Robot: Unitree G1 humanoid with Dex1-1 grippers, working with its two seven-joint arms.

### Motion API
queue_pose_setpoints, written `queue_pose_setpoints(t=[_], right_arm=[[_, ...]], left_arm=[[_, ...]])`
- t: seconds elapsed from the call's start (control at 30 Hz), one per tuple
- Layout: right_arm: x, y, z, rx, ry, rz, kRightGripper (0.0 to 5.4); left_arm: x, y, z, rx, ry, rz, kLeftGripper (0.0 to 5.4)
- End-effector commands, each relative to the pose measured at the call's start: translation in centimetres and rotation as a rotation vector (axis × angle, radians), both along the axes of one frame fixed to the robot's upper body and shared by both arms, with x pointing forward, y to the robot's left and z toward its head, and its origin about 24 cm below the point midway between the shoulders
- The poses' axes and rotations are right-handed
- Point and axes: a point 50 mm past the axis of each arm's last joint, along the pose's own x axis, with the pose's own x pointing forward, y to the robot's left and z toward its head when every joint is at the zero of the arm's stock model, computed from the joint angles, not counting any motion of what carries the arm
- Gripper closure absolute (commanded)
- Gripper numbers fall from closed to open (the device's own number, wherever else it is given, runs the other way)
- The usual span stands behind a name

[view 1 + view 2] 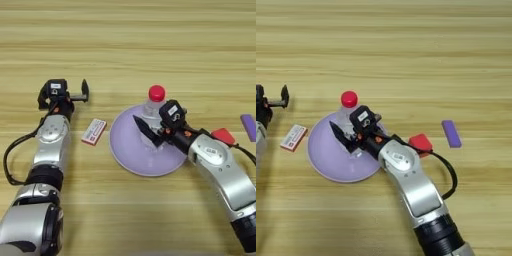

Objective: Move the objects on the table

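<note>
light wooden counter [150, 40] with horizontal grain stripes, filling both views. at far left, left gripper [82, 92] over bare wood, two black fingers apart, holding nothing. just right of that arm, one small flat white box [94, 131] with red-pink label, rectangular, lying flat on the wood, close to but apart from the plate's left rim. next, one round lilac plate [125, 155], smooth and shallow. standing upright on its middle, one clear plastic bottle [151, 111] with round red cap [156, 93], see-through body. right gripper [150, 131] over the plate at the bottle's lower body, one pointed black finger [142, 127] showing on the bottle's left side, the other hidden; cannot tell how far open or whether it grips the bottle. right of the plate, one small red cube [420, 143], partly behind the right arm, resting on the wood. furthest right, one flat purple bar [451, 133], oblong, lying alone on the counter.
</note>
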Motion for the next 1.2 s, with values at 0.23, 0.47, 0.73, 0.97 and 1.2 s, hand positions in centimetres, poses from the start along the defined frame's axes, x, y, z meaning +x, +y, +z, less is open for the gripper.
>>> queue_pose_setpoints(t=[0.23,0.47,0.73,0.97,1.2], right_arm=[[-0.5,-0.1,2.2,0.036,-0.103,0.011,0.16],[-0.8,-0.4,4.7,0.087,-0.219,0.002,0.04],[-0.8,-1.1,6.8,0.142,-0.327,-0.03,0.04],[0.5,-6.1,10.1,0.242,-0.48,-0.276,0.04],[3.4,-13.1,8.4,0.176,-0.44,-0.648,0.04]], left_arm=[[0.0,-0.1,0.0,0.015,-0.002,-0.002,0.0],[0.0,-0.1,0.0,0.015,-0.001,-0.002,0.0],[0.0,-0.1,0.0,0.015,0.0,-0.003,0.0],[0.1,-0.2,0.0,0.013,-0.002,-0.003,0.0],[0.1,-0.2,0.1,0.011,-0.005,-0.005,0.0]])
